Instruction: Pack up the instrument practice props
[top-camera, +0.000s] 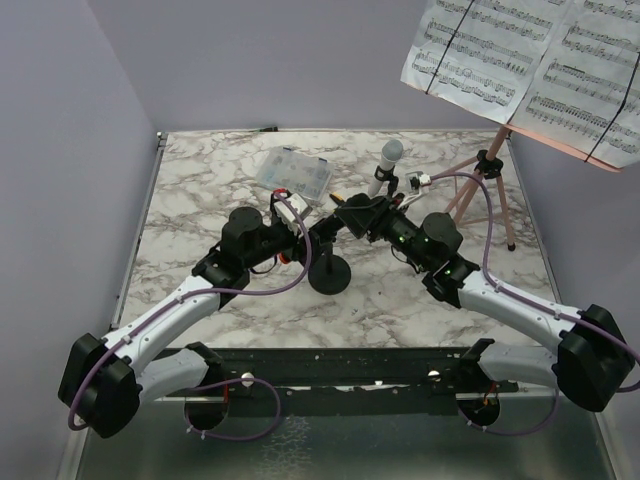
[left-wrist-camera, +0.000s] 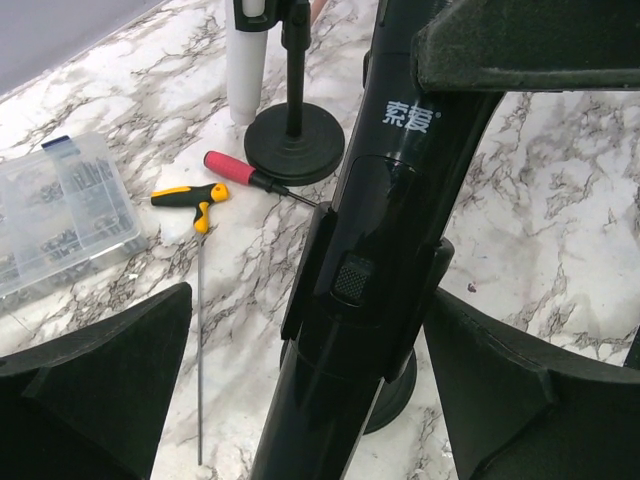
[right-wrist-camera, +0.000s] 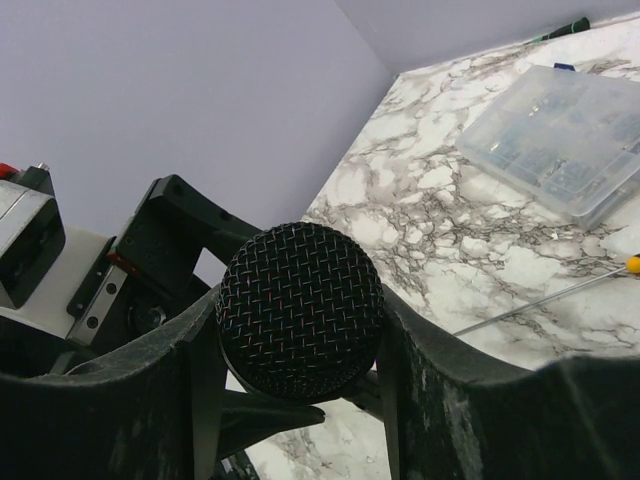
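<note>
The black microphone (left-wrist-camera: 370, 250) stands tilted in the clip of a black round-based holder (top-camera: 330, 275) at the table's middle. My right gripper (right-wrist-camera: 300, 340) is shut on its black mesh head (right-wrist-camera: 298, 305). My left gripper (left-wrist-camera: 315, 400) is open, its fingers (left-wrist-camera: 100, 390) straddling the microphone's lower body with gaps on both sides. The grey-headed microphone (top-camera: 388, 160) stands in the second holder (left-wrist-camera: 295, 145) behind. White sheet-music pages (top-camera: 520, 60) rest on the pink tripod (top-camera: 490, 175) at the back right.
A clear compartment box (top-camera: 293, 172) lies at the back centre, also in the left wrist view (left-wrist-camera: 60, 210). A red screwdriver (left-wrist-camera: 235, 170) and a yellow one (left-wrist-camera: 190, 195) lie beside the second holder. Walls close the left and back.
</note>
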